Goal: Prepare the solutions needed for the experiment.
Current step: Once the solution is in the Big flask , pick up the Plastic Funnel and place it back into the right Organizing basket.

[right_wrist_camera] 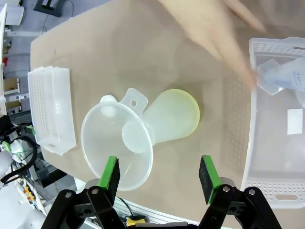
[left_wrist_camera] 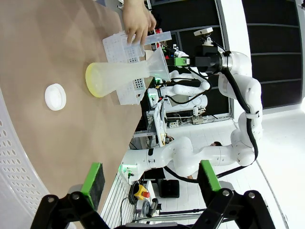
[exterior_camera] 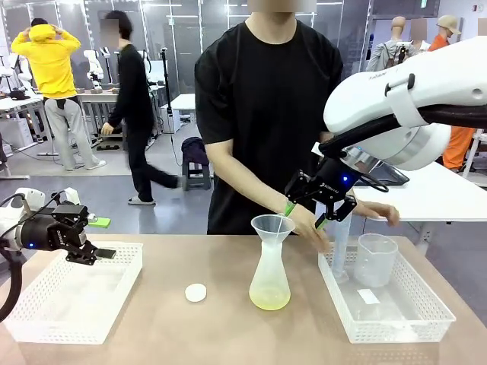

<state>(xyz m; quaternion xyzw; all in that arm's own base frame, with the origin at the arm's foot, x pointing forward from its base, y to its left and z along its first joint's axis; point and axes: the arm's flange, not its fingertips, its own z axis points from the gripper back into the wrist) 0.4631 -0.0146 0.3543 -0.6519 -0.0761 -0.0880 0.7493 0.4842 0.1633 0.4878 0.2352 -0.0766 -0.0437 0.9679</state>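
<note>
A see-through flask [exterior_camera: 270, 274] stands mid-table with a clear funnel [exterior_camera: 272, 225] in its neck. The solutions [exterior_camera: 270, 299] are a thin pale yellow layer at its bottom. My right gripper [exterior_camera: 304, 215] hangs open just above and right of the funnel, with nothing between its fingers. In the right wrist view it [right_wrist_camera: 160, 174] looks down on the funnel [right_wrist_camera: 116, 145] and the yellow flask bottom [right_wrist_camera: 175, 116]. My left gripper [exterior_camera: 103, 252] is open over the left tray [exterior_camera: 46, 319]; in the left wrist view it [left_wrist_camera: 151, 177] faces the flask [left_wrist_camera: 119, 76].
A person's hand [exterior_camera: 310, 228] reaches past the funnel toward a tall cylinder [exterior_camera: 340, 247] in the right tray [exterior_camera: 426, 323], where a beaker [exterior_camera: 376, 260] also stands. A small white cap [exterior_camera: 195, 292] lies on the table left of the flask.
</note>
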